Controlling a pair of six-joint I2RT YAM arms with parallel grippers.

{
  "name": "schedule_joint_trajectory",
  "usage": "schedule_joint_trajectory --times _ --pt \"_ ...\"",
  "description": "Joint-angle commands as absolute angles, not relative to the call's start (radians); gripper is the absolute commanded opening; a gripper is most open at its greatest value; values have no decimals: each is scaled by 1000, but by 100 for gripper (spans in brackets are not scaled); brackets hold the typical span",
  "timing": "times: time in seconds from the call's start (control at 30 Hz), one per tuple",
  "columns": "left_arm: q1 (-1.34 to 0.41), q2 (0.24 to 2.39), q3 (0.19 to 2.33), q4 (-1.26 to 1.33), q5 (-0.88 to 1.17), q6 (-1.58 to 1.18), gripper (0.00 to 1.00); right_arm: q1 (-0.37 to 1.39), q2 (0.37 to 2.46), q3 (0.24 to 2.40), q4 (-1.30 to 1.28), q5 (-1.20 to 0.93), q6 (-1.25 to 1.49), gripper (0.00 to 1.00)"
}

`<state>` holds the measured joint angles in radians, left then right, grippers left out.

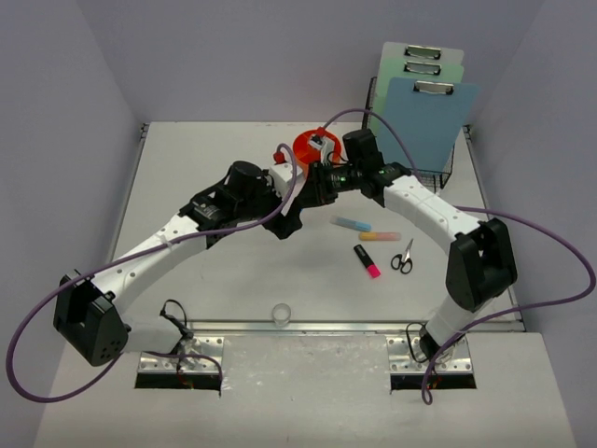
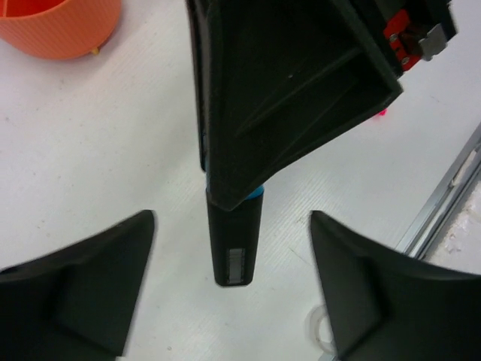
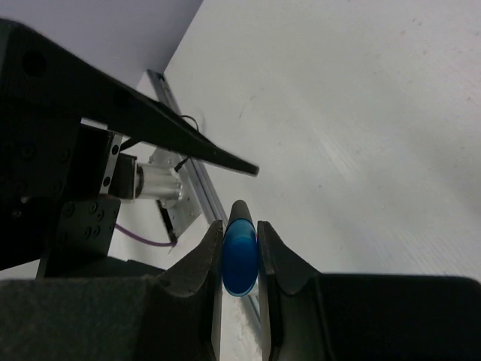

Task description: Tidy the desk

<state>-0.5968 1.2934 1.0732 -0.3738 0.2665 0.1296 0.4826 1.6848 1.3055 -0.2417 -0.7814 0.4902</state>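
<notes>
White arm links point(image 1: 159, 247) w/ black joints point(image 1: 480, 261), purple cables point(image 1: 560, 233), matte blk wedge fingers point(image 2: 83, 286).

We see plain pale lavender walls point(image 1: 233, 56) at the back and both sides, softly, evenly lit.

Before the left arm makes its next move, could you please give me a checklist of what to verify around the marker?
1. The right gripper is shut on the blue marker: ok.
2. The left gripper is open, one finger either side of the marker's black end: ok.
3. The left fingers are clear of the marker, with a gap on both sides: ok.
4. The marker reaches far enough between the left fingers for a firm grip: cannot tell.
5. The orange cup sits apart from the left fingers: ok.
</notes>
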Motion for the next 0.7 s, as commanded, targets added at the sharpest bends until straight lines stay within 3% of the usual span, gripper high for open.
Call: schedule_joint_trajectory --times 0.0,0.13,0.37,0.53,0.67 --pt "-599 1268 1101 -371 199 114 97 437 1679 1456 -303 -730 378 0" --pt "-535 1242 1115 -394 214 79 100 353 1744 1658 -406 -680 262 0" --pt "-319 1258 1188 -433 488 -33 100 214 1865 1946 -392 -496 83 0" --pt "-318 1284 1180 -426 493 -46 100 210 1945 1967 -230 -318 -42 0" --pt "-318 1289 1170 -412 499 -56 100 210 2009 1957 -124 -294 -44 0"
